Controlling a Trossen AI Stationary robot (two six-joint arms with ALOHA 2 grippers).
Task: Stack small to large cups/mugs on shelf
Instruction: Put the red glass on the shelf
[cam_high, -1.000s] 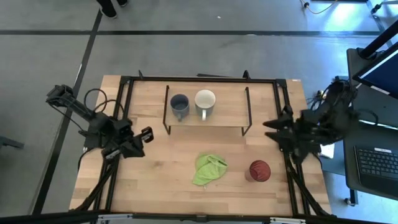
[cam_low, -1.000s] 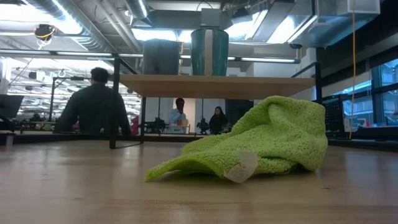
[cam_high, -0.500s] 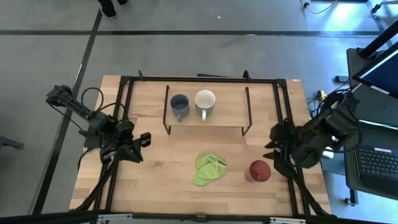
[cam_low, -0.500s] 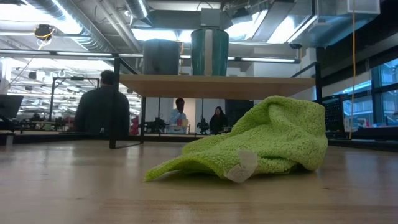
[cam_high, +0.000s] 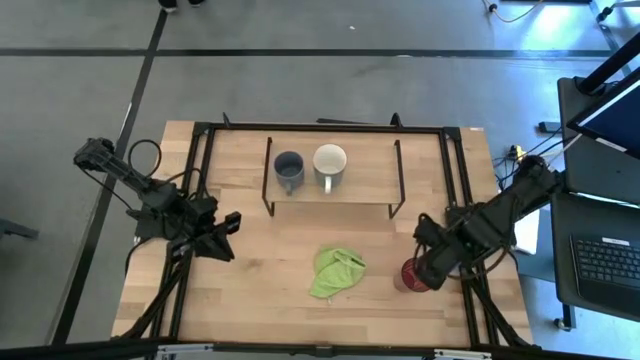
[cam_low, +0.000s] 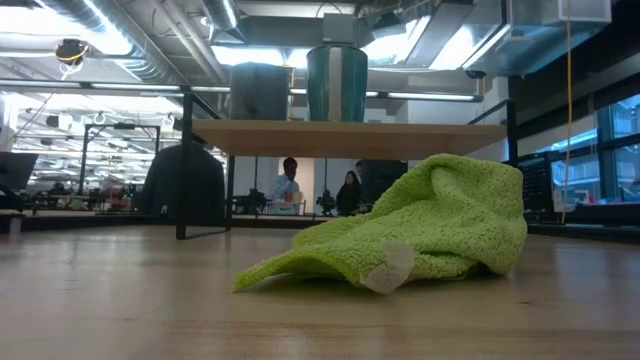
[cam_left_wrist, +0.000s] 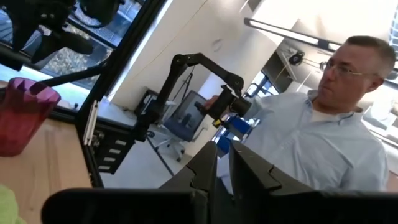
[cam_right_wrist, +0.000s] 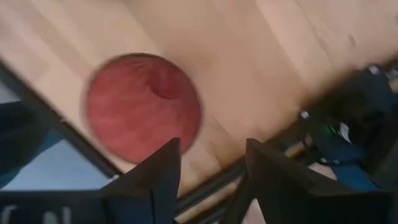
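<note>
The blue-grey mug (cam_high: 289, 168) and the white mug (cam_high: 330, 163) stand upright side by side on the left half of the shelf (cam_high: 365, 185). They also show on the shelf board in the low view (cam_low: 350, 137). The dark red cup (cam_high: 413, 276) stands upright on the table near the right edge, mouth up (cam_right_wrist: 143, 109). My right gripper (cam_high: 426, 260) hovers over its right rim, pointing down and open (cam_right_wrist: 211, 152), touching nothing. My left gripper (cam_high: 228, 224) is shut and empty over the table's left part (cam_left_wrist: 222, 155).
A lime-green cloth (cam_high: 337, 272) lies crumpled on the table left of the red cup, which is outside the low view (cam_low: 420, 225). The shelf's right half is bare. A black frame (cam_high: 455, 170) runs along the table edges. A person (cam_left_wrist: 323, 130) stands beyond the table.
My right gripper has swung from the table's right edge toward the near side, tipped downward, and come over the red cup. My left gripper has drawn back a little toward the near left. A person in the room behind has walked to the right.
</note>
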